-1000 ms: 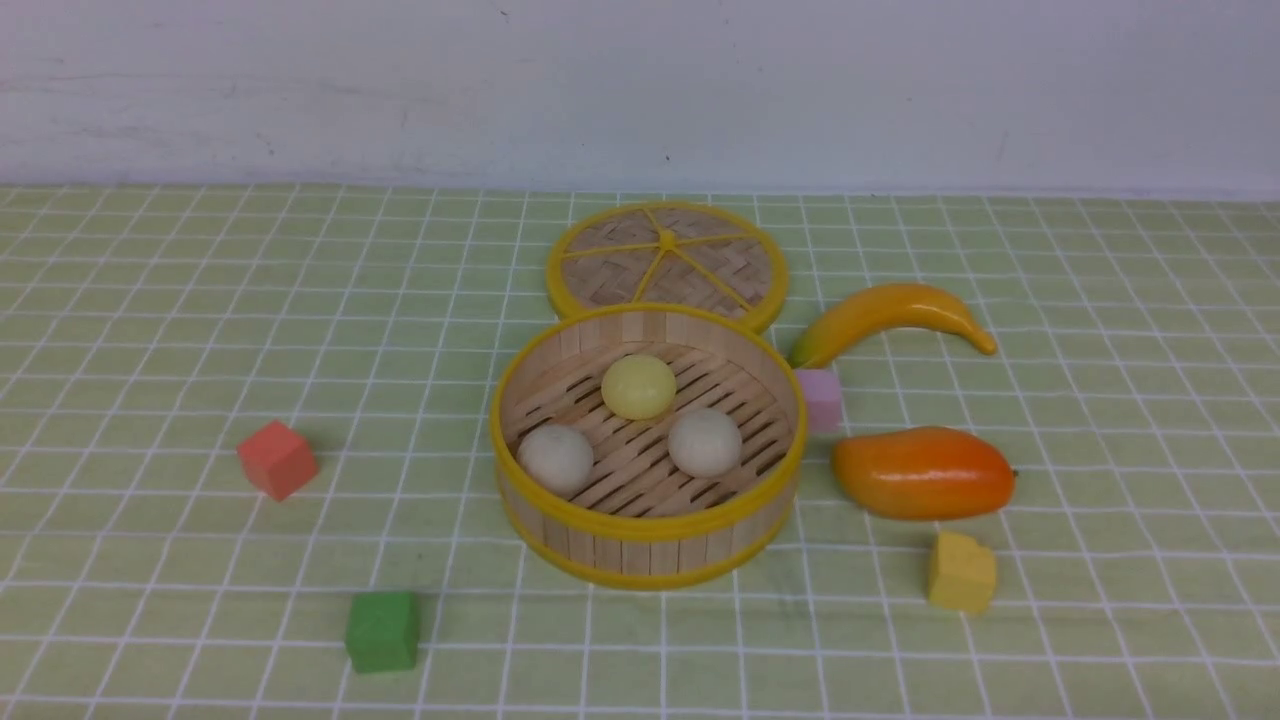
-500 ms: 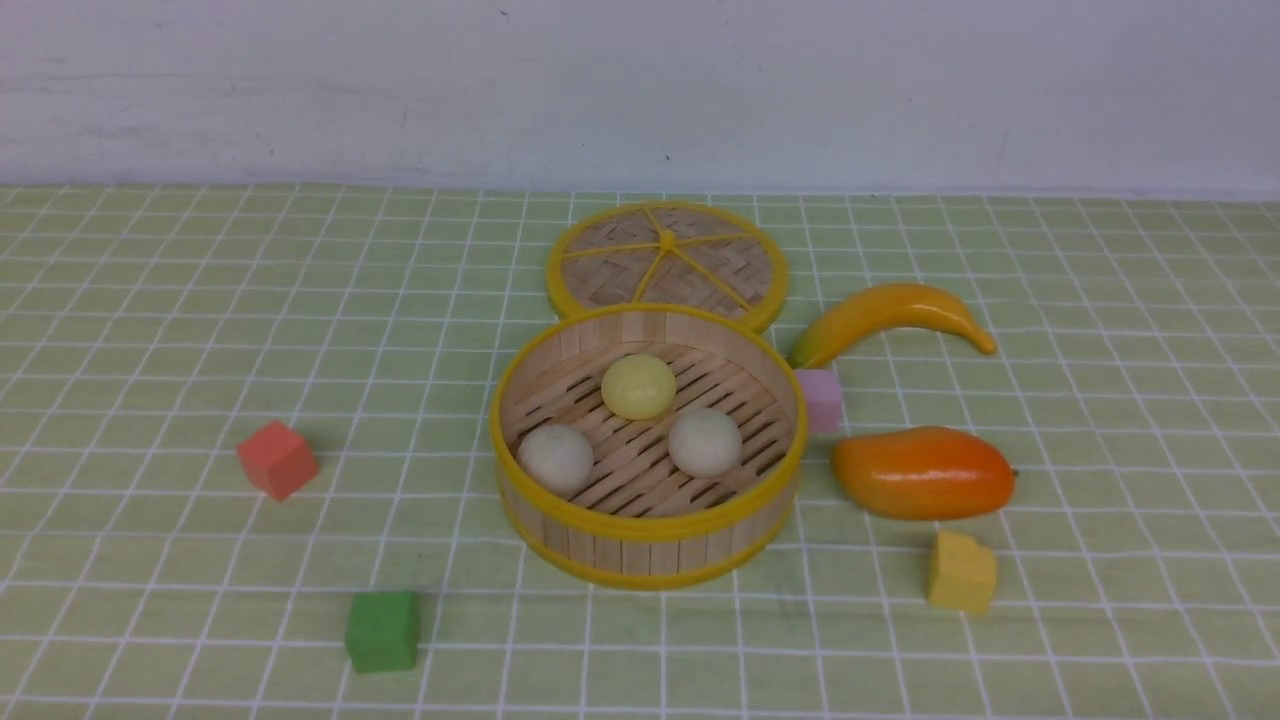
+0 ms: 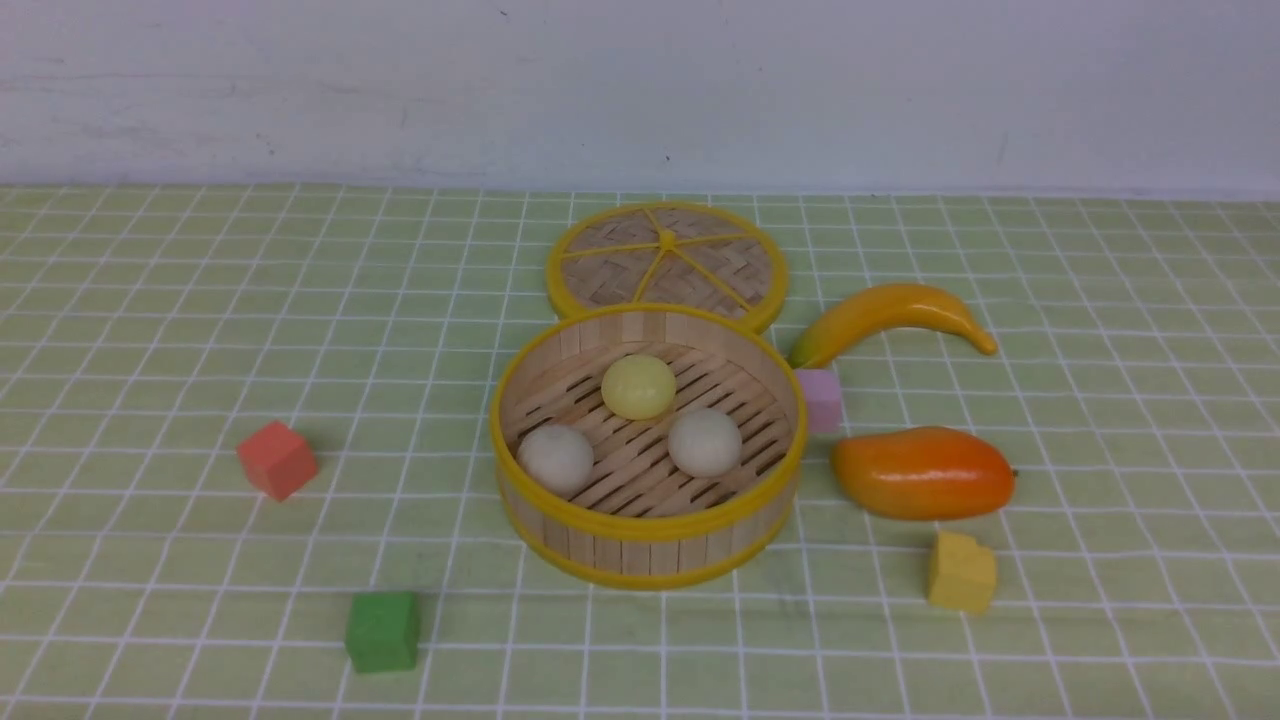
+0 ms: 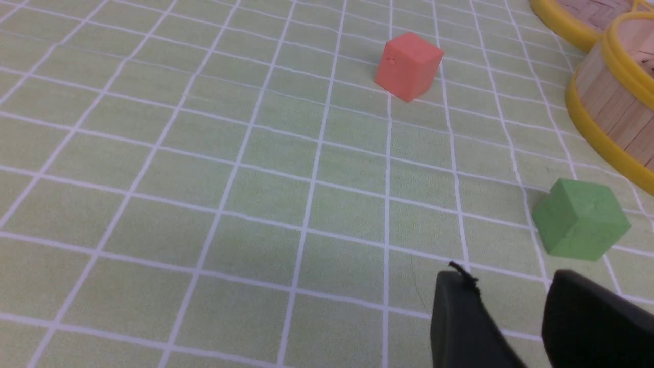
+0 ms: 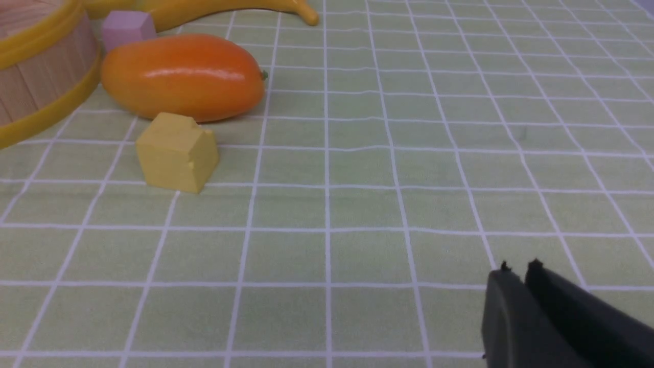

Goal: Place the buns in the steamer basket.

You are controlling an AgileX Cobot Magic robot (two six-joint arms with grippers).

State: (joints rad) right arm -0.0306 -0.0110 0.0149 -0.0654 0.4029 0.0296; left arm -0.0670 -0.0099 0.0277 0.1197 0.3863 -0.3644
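Nothing on the table has moved in the last second. The three buns sat in the basket a second ago, and they sit there the same way now. That looks like the job is done, and both arms are parked back off the table.

Start on the left. The left gripper (image 4: 511,317) hangs low over the green checked cloth (image 4: 204,204). Its two black fingers (image 4: 460,327) have a clear gap between them and hold nothing. Just ahead of it and a bit to one side is the green block (image 4: 580,220). Farther ahead sits the red block (image 4: 409,66). The edge of the basket (image 4: 613,117) shows off to the side, well apart from the gripper.

In the middle, the basket (image 3: 645,530) holds all the buns. One white bun (image 3: 555,458) is on the left, the yellow bun (image 3: 639,386) is at the back, and the other white bun (image 3: 705,442) is on the right. None of them touch. The lid (image 3: 667,258) lies flat behind the basket.

On the right, the right gripper (image 5: 521,286) also hangs low and has nothing in it. Its fingers are almost together, with just a thin slit between them. Ahead of it and off to the side is the yellow block (image 5: 176,153). Past that lies the mango (image 5: 184,76), then the pink block (image 5: 126,28) and the banana (image 5: 230,7). No bun is left out on the cloth in any view, so I think no more picking up is needed.
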